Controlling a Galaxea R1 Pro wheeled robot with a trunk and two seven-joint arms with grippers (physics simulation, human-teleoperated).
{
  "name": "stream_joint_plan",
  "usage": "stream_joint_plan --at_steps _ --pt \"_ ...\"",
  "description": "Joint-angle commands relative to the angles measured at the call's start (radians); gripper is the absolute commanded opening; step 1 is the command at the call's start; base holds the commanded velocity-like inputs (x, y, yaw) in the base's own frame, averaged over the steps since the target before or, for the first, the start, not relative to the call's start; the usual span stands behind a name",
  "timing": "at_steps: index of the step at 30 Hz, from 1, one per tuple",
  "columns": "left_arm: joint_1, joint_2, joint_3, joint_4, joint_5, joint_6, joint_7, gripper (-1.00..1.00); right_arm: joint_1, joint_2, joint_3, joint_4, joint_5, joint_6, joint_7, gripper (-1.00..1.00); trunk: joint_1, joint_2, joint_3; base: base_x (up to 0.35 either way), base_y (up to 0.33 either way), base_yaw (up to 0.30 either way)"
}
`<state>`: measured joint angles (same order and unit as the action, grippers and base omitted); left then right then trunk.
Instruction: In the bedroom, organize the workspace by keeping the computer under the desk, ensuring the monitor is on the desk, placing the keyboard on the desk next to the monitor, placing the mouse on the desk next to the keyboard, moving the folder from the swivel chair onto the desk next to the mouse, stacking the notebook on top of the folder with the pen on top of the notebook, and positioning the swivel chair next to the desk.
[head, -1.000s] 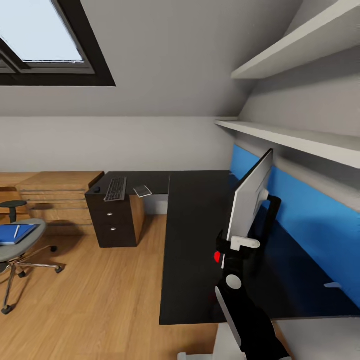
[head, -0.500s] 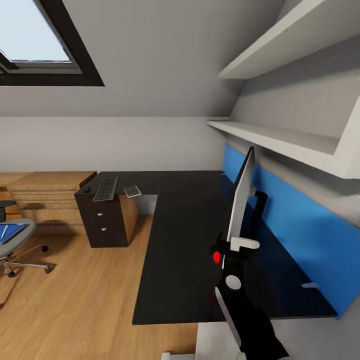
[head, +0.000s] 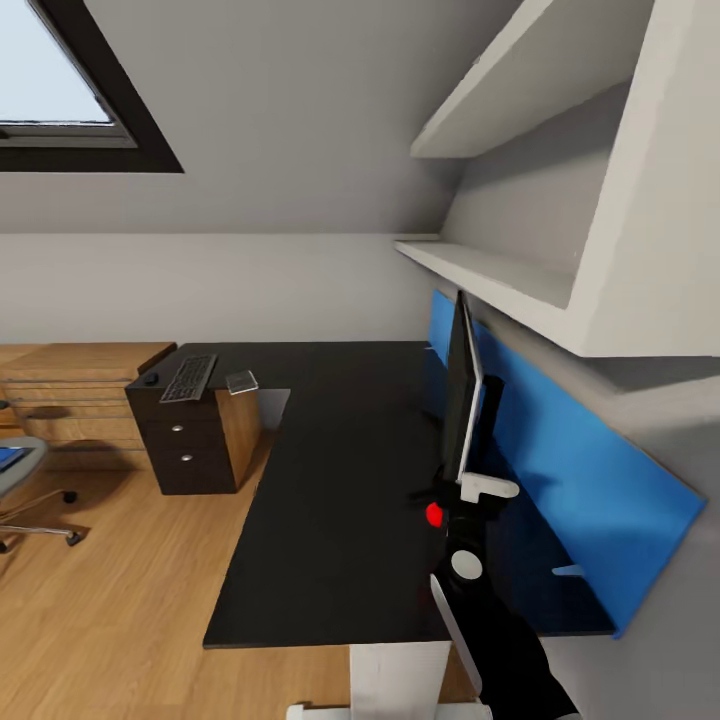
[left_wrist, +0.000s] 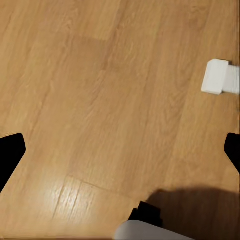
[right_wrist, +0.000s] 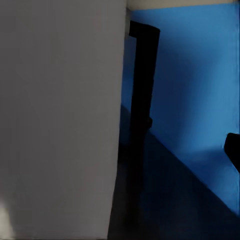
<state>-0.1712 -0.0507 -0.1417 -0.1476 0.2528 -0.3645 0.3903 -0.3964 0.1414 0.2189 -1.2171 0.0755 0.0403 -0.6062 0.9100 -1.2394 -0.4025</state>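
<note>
Desk (head: 330, 480): glossy black L-top, centre of head view, running to upper left; blue back panel (head: 560, 470) along right edge; black drawer unit (head: 180, 450) under far end, centre-left.
Monitor (head: 462, 395): upright, seen edge-on, right of centre in head view; base hidden behind the gripper, so contact w/ desk can't be told; in right wrist view grey rear face fills left half, black stand (right_wrist: 142, 95) beside it, blue panel behind.
Right gripper (head: 468, 488): just below monitor's lower edge, white jaw piece and red dot visible; open wide, not clamped on the monitor.
Left gripper (left_wrist: 120, 150): black fingertips at opposite edges of left wrist view, spread wide apart, nothing between; wood floor (left_wrist: 100, 100) below, small white block at upper right.
Keyboard (head: 189, 378): flat on far desk end, above drawer unit.
Mouse (head: 151, 379): just left of keyboard, apart.
Notebook (head: 242, 381): just right of keyboard, apart.
Swivel chair (head: 25, 490): left edge of head view, partly cut off, well apart from desk.
Folder (head: 8, 459): blue sliver on chair seat.
Shelves (head: 490, 275): white, upper right.
</note>
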Motion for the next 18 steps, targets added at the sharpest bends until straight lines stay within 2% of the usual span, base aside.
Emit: stream_joint_plan --at_steps 1,5,18 --pt "-0.001 0.0 -0.009 0.0 0.009 -0.003 0.005 1.0 0.0 0.0 0.0 0.001 0.004 0.004 -0.006 1.0 0.0 -0.001 -0.001 0.0 -0.284 0.0" --pt "-0.001 0.001 -0.009 0.0 0.009 -0.003 0.005 1.0 -0.001 0.0 0.0 0.002 0.004 0.004 -0.006 1.0 0.0 -0.001 -0.001 0.0 -0.15 0.0" --pt "-0.001 0.002 -0.008 0.0 0.011 -0.003 0.005 1.0 -0.001 0.0 0.0 0.002 0.004 0.004 -0.006 1.0 0.0 -0.001 -0.001 -0.029 -0.04 0.0"
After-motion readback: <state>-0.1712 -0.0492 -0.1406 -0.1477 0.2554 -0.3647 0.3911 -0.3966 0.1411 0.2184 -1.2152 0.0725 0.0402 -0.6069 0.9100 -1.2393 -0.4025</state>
